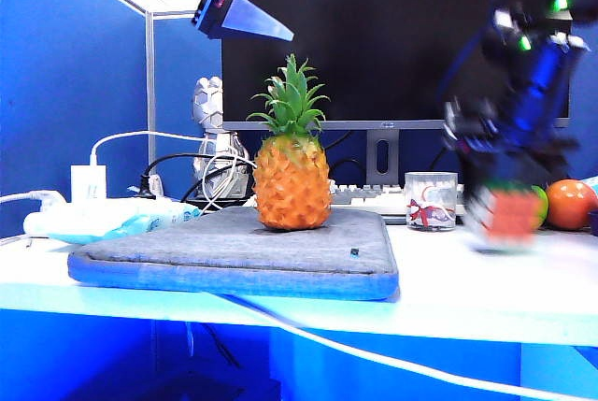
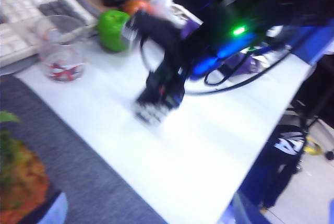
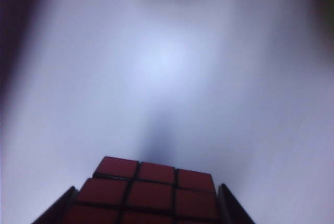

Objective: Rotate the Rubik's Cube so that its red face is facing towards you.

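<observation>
The Rubik's Cube (image 1: 509, 214) is a blurred shape low over the white table at the right, with an orange-red side toward the exterior camera. My right gripper (image 1: 505, 197) comes down on it from above and is shut on it. In the right wrist view the cube (image 3: 151, 190) sits between the two dark fingers (image 3: 57, 209), and a face of dark red squares, seemingly the red face (image 3: 156, 174), is turned to that camera. The left wrist view shows the right gripper (image 2: 156, 101) and the cube (image 2: 151, 112) as a blur. My left gripper (image 1: 304, 10) hangs open, high over the mat.
A pineapple (image 1: 291, 181) stands on a grey mat (image 1: 234, 256) at the centre left. A glass cup (image 1: 431, 201), a green apple (image 2: 112, 28) and an orange (image 1: 570, 203) stand close to the cube. A keyboard (image 1: 369, 197) and a monitor lie behind. A white cable (image 1: 374, 356) hangs below the front edge.
</observation>
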Robot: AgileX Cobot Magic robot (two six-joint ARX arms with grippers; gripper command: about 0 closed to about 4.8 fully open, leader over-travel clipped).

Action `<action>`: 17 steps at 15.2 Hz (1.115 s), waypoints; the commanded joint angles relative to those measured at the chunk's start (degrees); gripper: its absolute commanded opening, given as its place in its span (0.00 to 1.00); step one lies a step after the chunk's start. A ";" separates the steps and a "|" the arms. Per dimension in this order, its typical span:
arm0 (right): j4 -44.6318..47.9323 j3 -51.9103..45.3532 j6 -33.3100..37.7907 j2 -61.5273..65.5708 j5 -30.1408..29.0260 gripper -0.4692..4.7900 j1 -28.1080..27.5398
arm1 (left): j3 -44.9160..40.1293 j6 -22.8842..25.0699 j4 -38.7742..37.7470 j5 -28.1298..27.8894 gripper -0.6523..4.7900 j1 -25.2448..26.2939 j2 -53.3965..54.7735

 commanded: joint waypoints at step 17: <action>64.46 -51.10 7.93 -26.77 14.16 0.22 6.10 | -2.03 -0.52 2.54 0.28 0.89 -0.04 -0.24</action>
